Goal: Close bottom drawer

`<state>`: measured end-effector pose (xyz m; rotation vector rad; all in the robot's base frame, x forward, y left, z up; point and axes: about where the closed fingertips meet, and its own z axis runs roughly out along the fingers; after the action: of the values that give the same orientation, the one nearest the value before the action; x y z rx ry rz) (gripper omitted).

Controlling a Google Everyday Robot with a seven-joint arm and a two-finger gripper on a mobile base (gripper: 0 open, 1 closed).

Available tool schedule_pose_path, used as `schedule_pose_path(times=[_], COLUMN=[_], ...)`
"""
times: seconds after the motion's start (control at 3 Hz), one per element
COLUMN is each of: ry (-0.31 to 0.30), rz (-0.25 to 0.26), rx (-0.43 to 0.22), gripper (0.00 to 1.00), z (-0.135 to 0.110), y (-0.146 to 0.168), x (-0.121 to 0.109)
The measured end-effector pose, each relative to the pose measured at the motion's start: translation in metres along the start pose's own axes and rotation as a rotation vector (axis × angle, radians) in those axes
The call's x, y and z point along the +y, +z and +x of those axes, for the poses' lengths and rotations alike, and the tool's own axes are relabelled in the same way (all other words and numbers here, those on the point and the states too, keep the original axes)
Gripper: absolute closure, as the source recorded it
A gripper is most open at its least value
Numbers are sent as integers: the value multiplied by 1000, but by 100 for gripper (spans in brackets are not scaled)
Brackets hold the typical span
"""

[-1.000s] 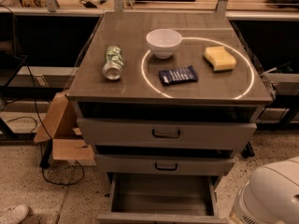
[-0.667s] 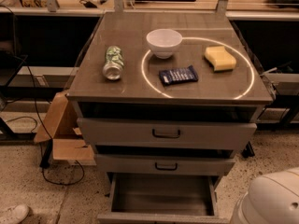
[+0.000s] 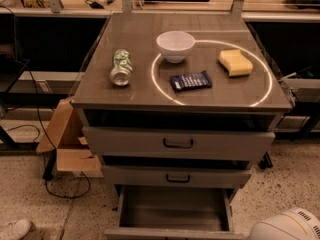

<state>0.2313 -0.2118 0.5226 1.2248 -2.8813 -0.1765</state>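
Task not yet begun, by the look of it: bottom drawer (image 3: 172,213) pulled well out at floor level, below the pushed-in middle drawer (image 3: 177,177) and top drawer (image 3: 177,143); the whole push inward left to do. Inside the bottom drawer, bare grey floor, nothing stored. White bowl (image 3: 175,46) on the cabinet top, seemingly empty. Gripper out of frame, only a white rounded robot part (image 3: 287,226) at lower right; jaws spread or pressed together, impossible to tell.
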Motion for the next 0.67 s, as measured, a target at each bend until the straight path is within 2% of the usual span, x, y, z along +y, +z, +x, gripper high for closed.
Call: schedule_pose_path(times=[0.33,0.67], ry=[29,28], rz=[-2,-2], rx=[-2,-2], gripper=[100,100], z=[0,0], y=[4,4], x=[1,1])
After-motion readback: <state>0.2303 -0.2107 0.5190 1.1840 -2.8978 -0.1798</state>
